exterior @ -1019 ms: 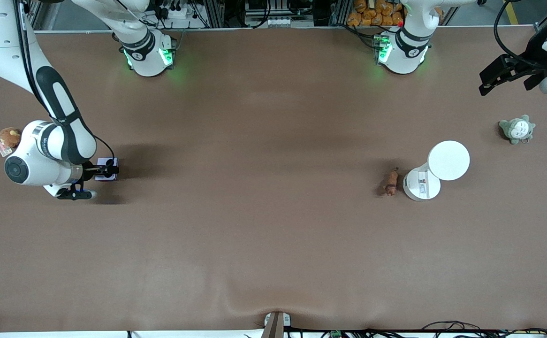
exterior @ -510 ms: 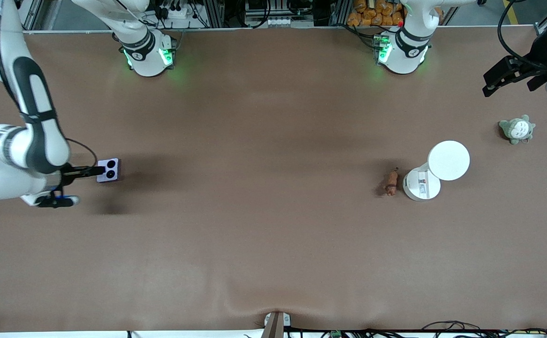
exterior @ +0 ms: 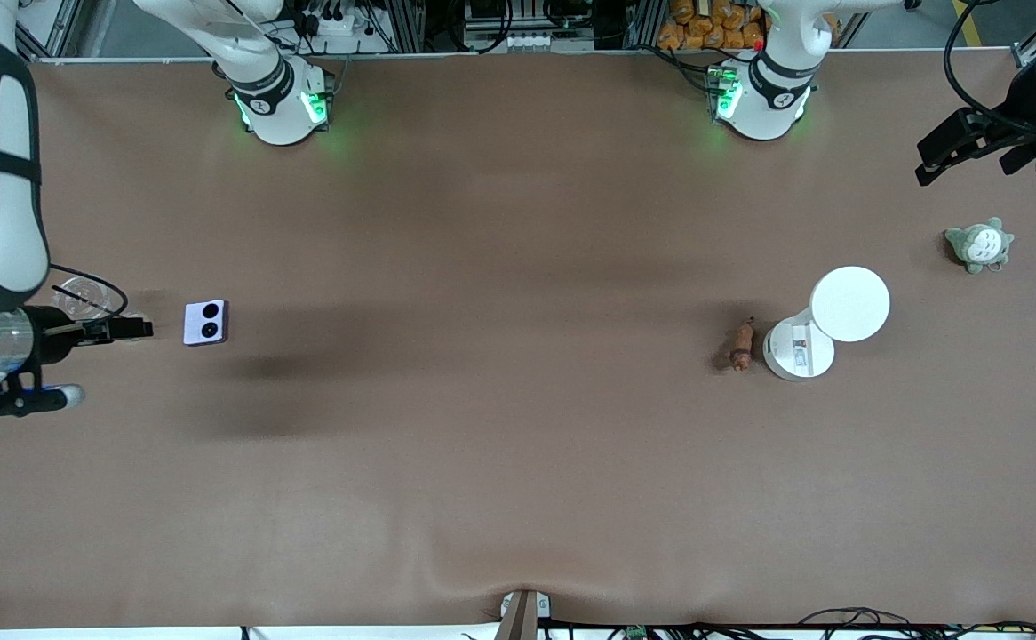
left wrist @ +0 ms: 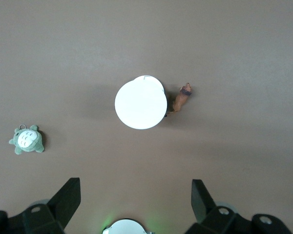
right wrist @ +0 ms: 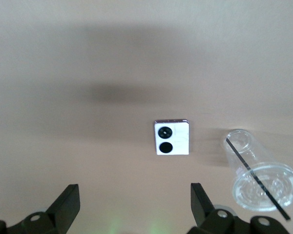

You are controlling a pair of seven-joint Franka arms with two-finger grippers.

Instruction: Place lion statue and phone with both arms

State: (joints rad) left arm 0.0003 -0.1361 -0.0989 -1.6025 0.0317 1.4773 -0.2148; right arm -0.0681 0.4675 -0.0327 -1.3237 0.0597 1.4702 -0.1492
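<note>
The lavender phone (exterior: 205,322) lies flat on the table near the right arm's end, its two black camera circles facing up; it also shows in the right wrist view (right wrist: 172,137). My right gripper (exterior: 131,330) is open and empty, apart from the phone, over the table beside a clear cup; it shows in its wrist view (right wrist: 135,202). The reddish-brown lion statue (exterior: 741,345) lies beside a white round stand, also in the left wrist view (left wrist: 182,98). My left gripper (exterior: 962,147) is open and empty, high over the left arm's end (left wrist: 136,200).
A white stand with a round disc top (exterior: 849,304) and round base (exterior: 798,349) stands next to the lion (left wrist: 140,102). A grey-green plush (exterior: 978,244) sits near the left arm's end. A clear plastic cup (exterior: 83,298) with a straw lies by the right gripper (right wrist: 261,173).
My right gripper has let go of the phone and drawn back toward the right arm's end. The phone stays flat on the table. The left gripper has barely moved.
</note>
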